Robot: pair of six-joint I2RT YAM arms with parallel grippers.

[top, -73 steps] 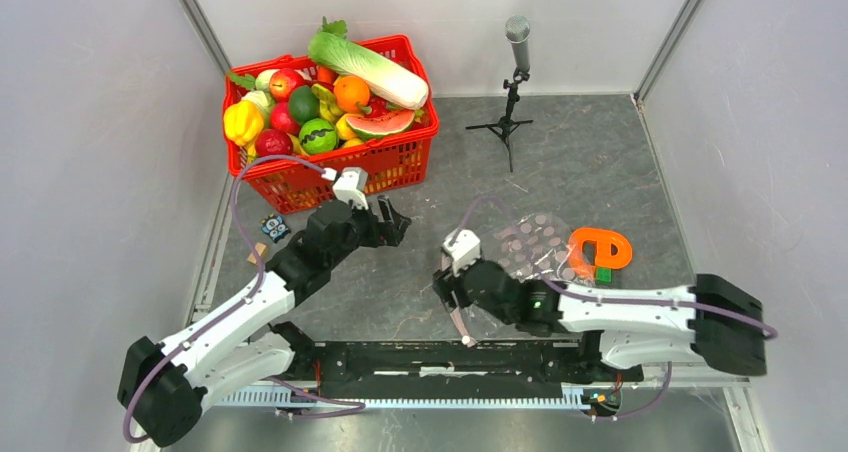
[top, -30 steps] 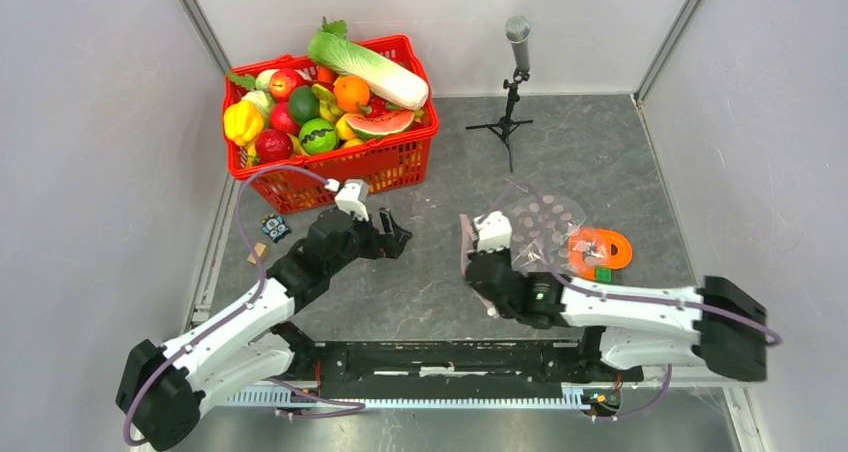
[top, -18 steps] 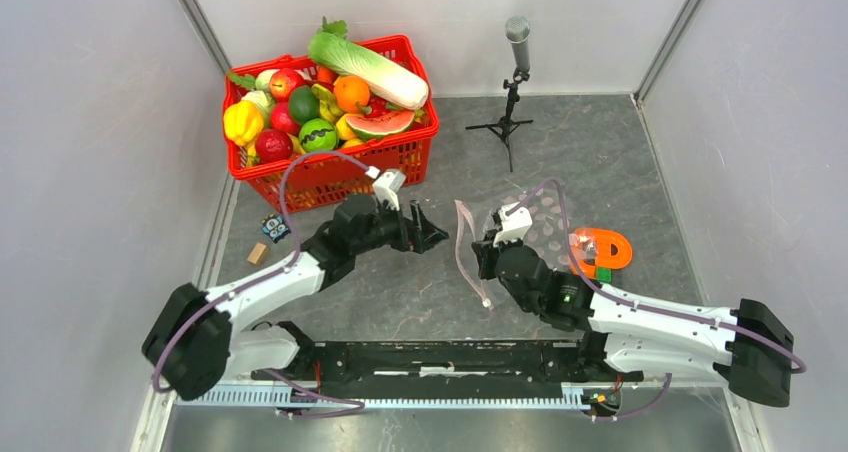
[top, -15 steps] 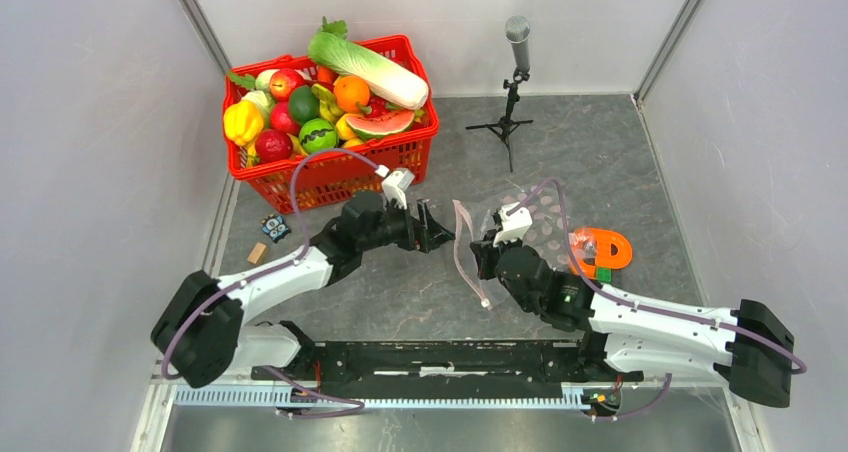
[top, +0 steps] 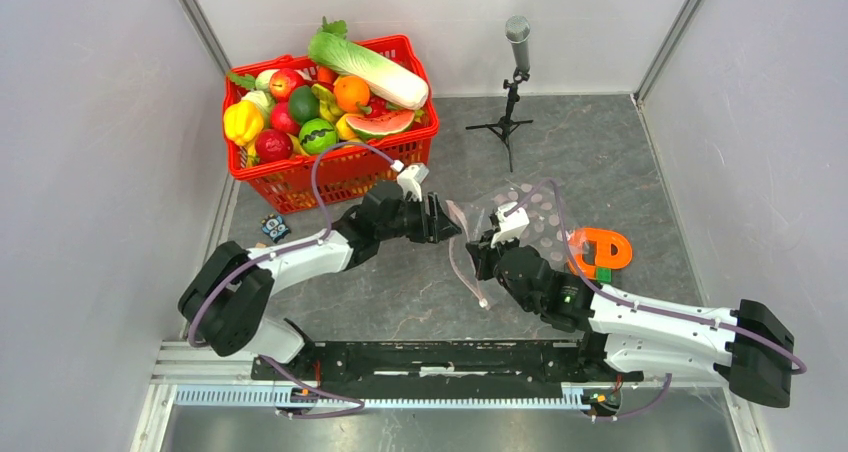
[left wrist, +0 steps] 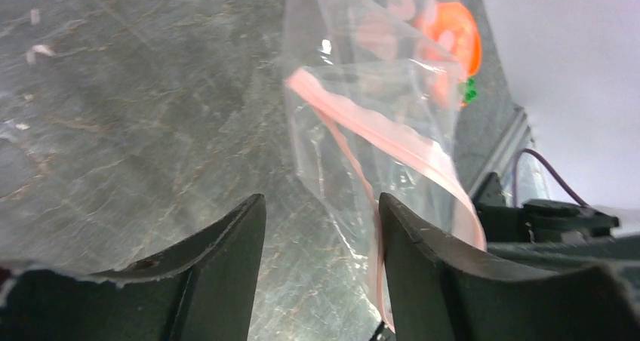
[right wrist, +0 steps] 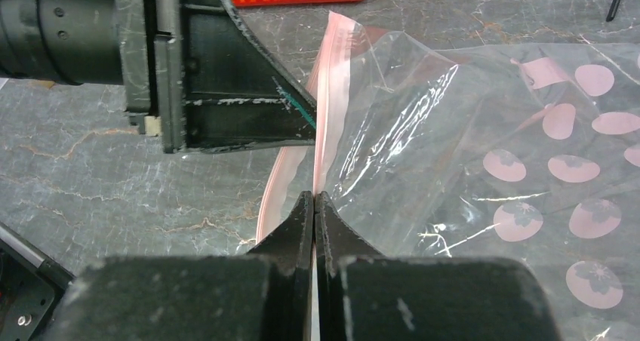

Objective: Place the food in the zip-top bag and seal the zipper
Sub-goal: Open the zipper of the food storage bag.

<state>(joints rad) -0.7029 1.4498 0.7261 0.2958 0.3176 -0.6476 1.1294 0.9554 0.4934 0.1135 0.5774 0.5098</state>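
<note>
Pink is the zipper (right wrist: 332,92) strip, and the right end effector (right wrist: 313,205) has its two fingers pressed together on it. That holds this edge of the zip-top bag (top: 535,227) up off the counter (top: 400,292). A moment ago the bag was lower, and the left arm was back near the red basket (top: 280,187). Now the left end effector (top: 447,222) has come across. It sits just beside the bag's mouth, with its fingers spread wide and nothing in them. I think the two arms are getting ready to pull the bag open together. No food (top: 352,92) is in the bag yet. It is all in the basket, well apart from the bag, so the task has hardly begun.

The top view shows where everything is, and the bag's pink dots and strip are plain to see there. The right wrist view shows the pinch up close. It also shows the left end effector's tip so near the strip that I cannot tell if it touches. The left wrist view shows the strip hanging just past its spread fingers, and an orange thing (left wrist: 453,39) seen through the clear plastic
</note>
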